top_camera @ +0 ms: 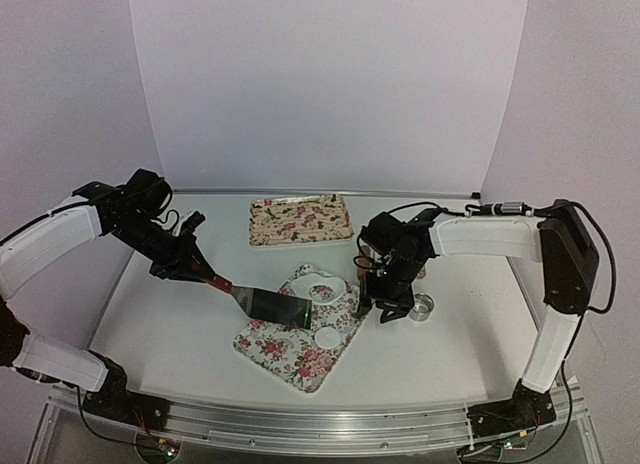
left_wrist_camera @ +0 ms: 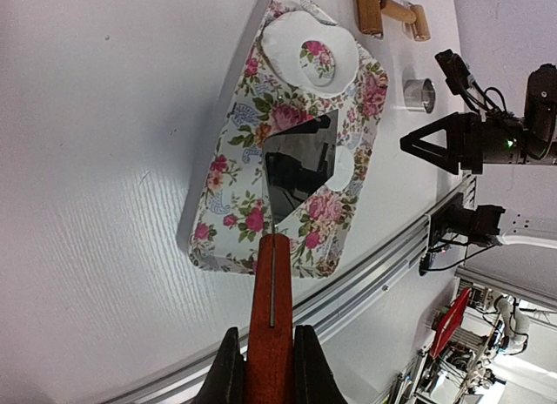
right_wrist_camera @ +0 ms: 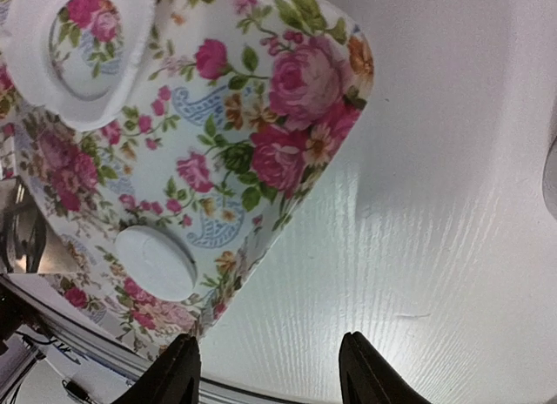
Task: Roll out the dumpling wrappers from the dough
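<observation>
The wrapper [right_wrist_camera: 157, 260] lies on the near tray [top_camera: 280, 354], beside the holed dough [left_wrist_camera: 283, 43]. The spatula [left_wrist_camera: 300, 160] blade is set flat just beside it, likely for lifting, its handle clamped in the left hand [left_wrist_camera: 270, 369]. The right hand [right_wrist_camera: 274, 373] is held open and empty above the tray's corner.

A flowered tray [right_wrist_camera: 287, 117] fills the view from 8 to 1 o'clock. On it a flattened dough patch [right_wrist_camera: 26, 73] with a round hole lies at 10 o'clock and a round wrapper [right_wrist_camera: 157, 262] at 8. At 6 o'clock the right gripper [right_wrist_camera: 270, 369] stands with fingers apart over the white table [right_wrist_camera: 418, 247].
</observation>
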`<state>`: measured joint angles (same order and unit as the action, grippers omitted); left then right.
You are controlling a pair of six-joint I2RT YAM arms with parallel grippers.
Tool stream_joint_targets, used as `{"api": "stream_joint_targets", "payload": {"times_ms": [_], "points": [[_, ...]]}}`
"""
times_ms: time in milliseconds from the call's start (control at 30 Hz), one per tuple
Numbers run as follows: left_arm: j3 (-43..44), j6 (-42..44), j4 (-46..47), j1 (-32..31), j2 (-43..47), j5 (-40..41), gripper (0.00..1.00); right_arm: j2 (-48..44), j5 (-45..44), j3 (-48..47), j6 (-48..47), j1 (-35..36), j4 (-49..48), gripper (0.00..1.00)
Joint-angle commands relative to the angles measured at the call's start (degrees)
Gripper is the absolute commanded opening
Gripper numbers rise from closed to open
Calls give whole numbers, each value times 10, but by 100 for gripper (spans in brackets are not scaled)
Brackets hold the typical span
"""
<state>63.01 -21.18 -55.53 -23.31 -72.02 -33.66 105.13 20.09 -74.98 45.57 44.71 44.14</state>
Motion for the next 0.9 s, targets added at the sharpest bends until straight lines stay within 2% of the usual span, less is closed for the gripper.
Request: {"api": "stream_joint_targets", "payload": {"times_ms": [0,100,200,533,667,867], "points": [[40,46,-48,-1,2,23,0,38,-43,-45,-19,-1,42,53],[40,55,-66,-1,5,38,0,71,-46,-71,-31,5,42,49],[39,61,-78,-1,10,42,0,99,-44,-94,-41,9,42,37],[44,66,-93,-1,16,45,0,143,-50,-114,-52,11,43,33],[52,72,-96,-1,11,42,0,153,-53,-114,-53,13,43,27],[68,82,-102,-1,-1,41,0,171,-65,-122,-75,14,43,12]]}}
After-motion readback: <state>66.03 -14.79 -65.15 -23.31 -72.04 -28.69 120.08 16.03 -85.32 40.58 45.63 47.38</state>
